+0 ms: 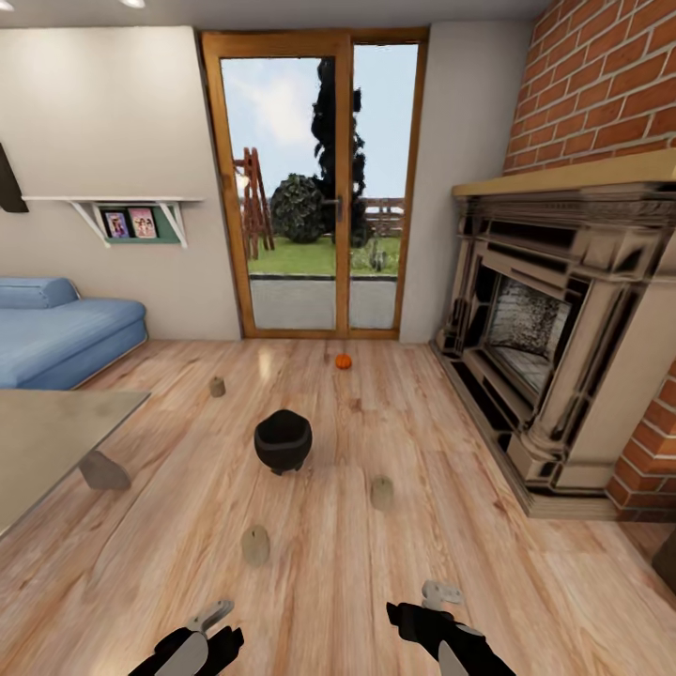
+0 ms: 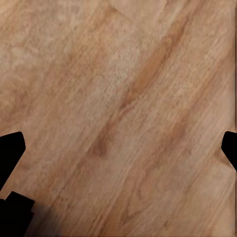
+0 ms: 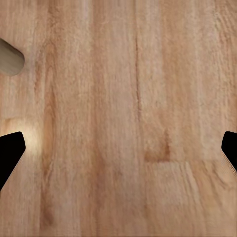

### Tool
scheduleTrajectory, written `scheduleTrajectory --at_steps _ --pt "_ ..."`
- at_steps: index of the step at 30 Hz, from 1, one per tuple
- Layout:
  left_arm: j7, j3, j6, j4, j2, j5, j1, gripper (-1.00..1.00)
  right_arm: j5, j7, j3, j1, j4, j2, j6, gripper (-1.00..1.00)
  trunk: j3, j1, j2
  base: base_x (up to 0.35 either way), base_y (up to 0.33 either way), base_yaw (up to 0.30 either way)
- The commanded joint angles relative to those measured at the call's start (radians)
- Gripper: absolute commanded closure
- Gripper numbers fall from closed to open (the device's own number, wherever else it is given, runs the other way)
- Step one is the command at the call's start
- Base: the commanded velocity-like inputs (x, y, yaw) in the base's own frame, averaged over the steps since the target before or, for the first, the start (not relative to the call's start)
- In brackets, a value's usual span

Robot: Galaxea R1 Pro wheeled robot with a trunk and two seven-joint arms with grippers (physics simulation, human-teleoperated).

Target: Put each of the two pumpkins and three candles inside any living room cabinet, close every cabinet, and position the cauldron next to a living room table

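Observation:
The black cauldron [image 1: 283, 440] stands on the wooden floor in the middle of the room. One orange pumpkin [image 1: 343, 361] lies beyond it, near the glass door. Three squat grey candles sit on the floor: one far left [image 1: 217, 386], one right of the cauldron [image 1: 381, 493], one nearest me [image 1: 255, 545]. The glass-topped table [image 1: 56, 427] juts in at the left. My left gripper [image 1: 211, 615] [image 2: 118, 153] and right gripper [image 1: 441, 593] [image 3: 118, 153] hang low over bare floor, both open and empty. A candle [image 3: 9, 58] edges into the right wrist view. The cabinet is out of view.
A blue sofa [image 1: 56, 333] stands at the back left under a wall shelf [image 1: 131, 216]. A large stone fireplace [image 1: 554, 347] with a raised hearth fills the right side. The wood-framed glass door [image 1: 319, 197] is straight ahead.

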Motion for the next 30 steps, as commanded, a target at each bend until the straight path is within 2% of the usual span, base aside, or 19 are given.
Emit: scheduleTrajectory --at_steps 1,15,30 --pt "0.007 -0.007 0.001 -0.002 0.001 0.006 -0.001 -1.00 -0.006 -0.002 0.003 0.000 -0.001 -0.001 0.004 -1.00 -0.001 0.000 0.000 0.323 0.000 0.000" --pt "0.007 -0.004 0.003 -0.002 0.003 0.010 -0.001 -1.00 -0.006 -0.003 0.003 0.000 -0.001 -0.001 0.004 -1.00 -0.001 0.000 0.000 0.333 0.012 0.000" --pt "0.010 0.002 0.011 -0.001 0.011 0.007 -0.008 -1.00 -0.006 -0.002 0.003 0.000 -0.001 -0.001 -0.001 -1.00 -0.001 0.000 0.000 0.215 0.253 0.025"
